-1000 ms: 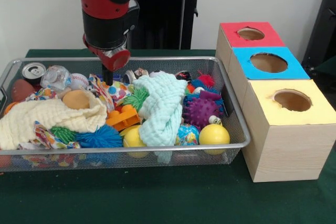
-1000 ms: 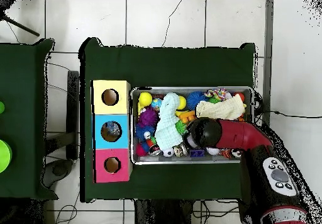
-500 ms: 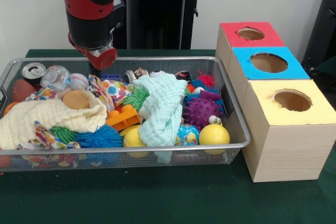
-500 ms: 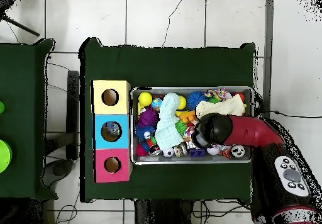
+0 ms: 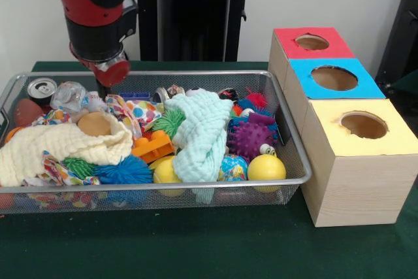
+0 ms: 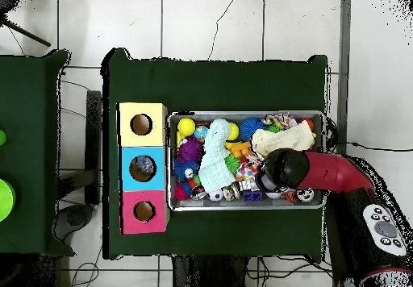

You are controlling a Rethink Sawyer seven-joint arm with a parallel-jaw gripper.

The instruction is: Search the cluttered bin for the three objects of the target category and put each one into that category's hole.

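Note:
The wire mesh bin (image 5: 196,75) is full of toys and cloths; it also shows in the overhead view (image 6: 242,114). One clear wrinkly bottle (image 5: 68,95) lies at the bin's far left, next to a silver can (image 5: 42,88). Any other bottles are hidden in the clutter. My gripper (image 5: 101,89) hangs under the red wrist at the bin's far side, just right of the bottle and low over the toys. In the overhead view the arm's head (image 6: 282,171) covers the gripper and the bottle.
Three wooden boxes with holes stand right of the bin: red top (image 5: 312,42), blue top (image 5: 334,78), yellow top (image 5: 363,124). In the bin lie a cream cloth (image 5: 59,145), a mint cloth (image 5: 202,132), a purple spiky ball (image 5: 249,138) and yellow balls (image 5: 266,167).
The arm has moved left in the front view along the bin's far side, from over the spotted cloth to beside the clear bottle. The toys have not moved.

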